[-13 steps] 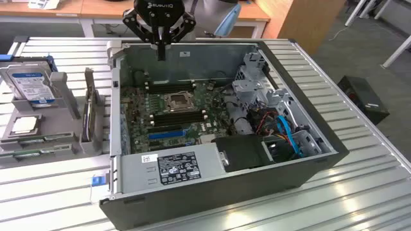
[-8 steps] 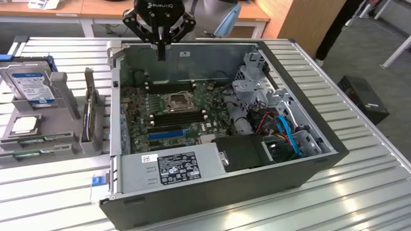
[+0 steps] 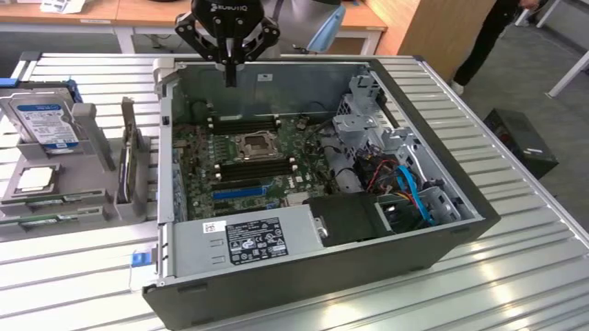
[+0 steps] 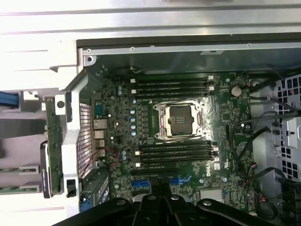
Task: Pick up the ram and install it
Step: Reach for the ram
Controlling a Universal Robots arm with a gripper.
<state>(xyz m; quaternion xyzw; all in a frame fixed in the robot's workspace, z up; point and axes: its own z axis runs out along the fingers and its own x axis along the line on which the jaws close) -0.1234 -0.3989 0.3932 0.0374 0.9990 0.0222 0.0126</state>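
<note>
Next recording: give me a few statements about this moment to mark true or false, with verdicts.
1. The pincer is shut and holds nothing. True.
2. The computer case lies open, with the motherboard exposed. True.
3. Green sticks fill the memory slots. False: the black slots are empty.
4. The hard drive sits inside the case. False: it stands in a gray holder outside it, at the exterior view's left.

exterior: high, oblique, far | wrist: straight down, near | shared: motherboard (image 3: 299,134)
</note>
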